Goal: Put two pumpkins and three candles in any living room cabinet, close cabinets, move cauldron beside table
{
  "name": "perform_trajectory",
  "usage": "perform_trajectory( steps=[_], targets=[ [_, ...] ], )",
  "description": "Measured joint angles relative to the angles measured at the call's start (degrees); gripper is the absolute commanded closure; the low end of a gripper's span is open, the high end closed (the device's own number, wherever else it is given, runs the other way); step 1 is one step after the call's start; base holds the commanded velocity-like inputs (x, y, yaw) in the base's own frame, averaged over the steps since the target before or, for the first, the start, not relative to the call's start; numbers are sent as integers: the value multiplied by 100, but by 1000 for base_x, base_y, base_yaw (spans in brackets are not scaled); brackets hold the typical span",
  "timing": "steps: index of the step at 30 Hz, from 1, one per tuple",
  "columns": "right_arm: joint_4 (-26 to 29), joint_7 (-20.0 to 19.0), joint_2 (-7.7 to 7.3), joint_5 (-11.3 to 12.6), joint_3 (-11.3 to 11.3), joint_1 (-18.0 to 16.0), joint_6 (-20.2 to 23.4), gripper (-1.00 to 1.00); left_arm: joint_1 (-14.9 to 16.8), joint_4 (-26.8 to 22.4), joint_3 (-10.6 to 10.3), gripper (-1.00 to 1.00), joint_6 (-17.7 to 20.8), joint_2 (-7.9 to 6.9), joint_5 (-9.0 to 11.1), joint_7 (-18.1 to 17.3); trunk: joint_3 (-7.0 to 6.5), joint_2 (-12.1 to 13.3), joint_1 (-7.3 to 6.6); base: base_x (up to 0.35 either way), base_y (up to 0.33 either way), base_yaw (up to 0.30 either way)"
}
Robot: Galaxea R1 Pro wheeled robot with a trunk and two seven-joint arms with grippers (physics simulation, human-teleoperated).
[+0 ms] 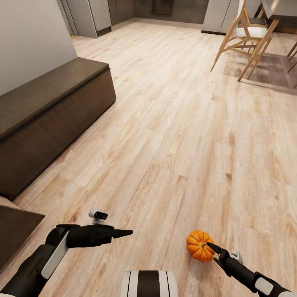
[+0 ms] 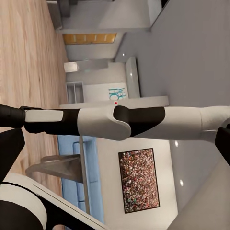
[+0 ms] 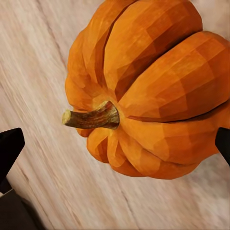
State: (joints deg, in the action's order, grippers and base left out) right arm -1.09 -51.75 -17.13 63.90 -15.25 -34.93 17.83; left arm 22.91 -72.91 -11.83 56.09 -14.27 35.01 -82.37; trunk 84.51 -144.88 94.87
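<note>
We take the long, low dark brown wooden cabinet (image 1: 49, 119) as our landmark: it runs along the wall on the robot's left, its flat fronts shut as far as we can see, with the pale plank floor (image 1: 173, 123) spreading away from it toward a light wooden chair (image 1: 247, 37) well apart on the far side. The small bright orange ribbed pumpkin (image 1: 199, 246) is on the floor, well away from the cabinet and to its right, just by the tip of the right gripper (image 1: 215, 250), which we judge to be open. In the right wrist view the pumpkin (image 3: 143, 91) sits between the two dark fingertips (image 3: 9, 148), its short stem pointing sideways across the fingers, but the fingers are wide apart and do not grip the ribbed body yet. The left gripper (image 1: 119, 234) is nearer the cabinet, carries nothing, and its fingers are wide open. So the coming move, in our judgement, is to bring the right gripper's open fingers around the pumpkin and close on it, with the free left arm better placed to pull a drawer. The left wrist view looks past the right arm to a distant wall picture.
</note>
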Motion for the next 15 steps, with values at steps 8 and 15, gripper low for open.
perform_trajectory(
  steps=[8, 15],
  targets=[
    [-2, 12, 0, -5, 0, 0, 6, -100, -7, 61, 8, -100, 0, 0, 43, -5, 0, 0, 0, 16, 0, 0],
    [-2, 17, 0, -8, 0, 0, 7, -100, -9, 65, 9, -100, 0, 0, 45, -8, 0, 0, 0, 0, 0, 0]
  ],
)
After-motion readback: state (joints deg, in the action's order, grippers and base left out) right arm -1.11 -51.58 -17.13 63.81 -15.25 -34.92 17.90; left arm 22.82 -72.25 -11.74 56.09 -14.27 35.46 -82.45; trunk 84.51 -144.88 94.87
